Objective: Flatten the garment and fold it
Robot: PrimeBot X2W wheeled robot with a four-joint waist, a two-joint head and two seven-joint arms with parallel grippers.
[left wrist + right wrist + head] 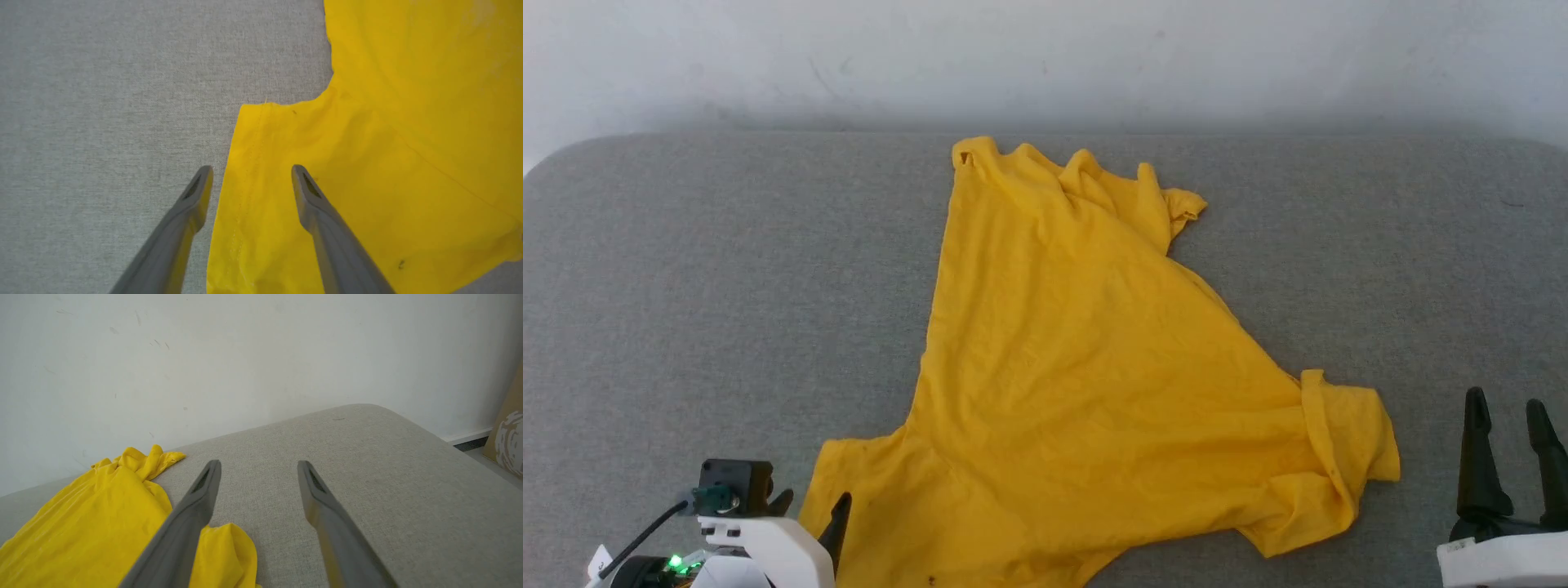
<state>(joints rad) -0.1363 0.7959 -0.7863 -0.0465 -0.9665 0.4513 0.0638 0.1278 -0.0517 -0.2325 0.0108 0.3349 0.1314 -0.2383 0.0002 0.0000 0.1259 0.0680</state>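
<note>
- The garment (1078, 367), a bright yellow T-shirt, lay rumpled and askew in the middle of the grey fabric-covered table (686, 286), with its far end bunched towards the white wall (1045, 57).
- The left gripper (813, 510) hung over the near-left sleeve edge. Its jaws were spread and pinched nothing, with one finger above cloth and the other above bare table.
- The right gripper (1505, 404) stood just right of the other sleeve without touching it, its jaws spread wide and empty.
</note>
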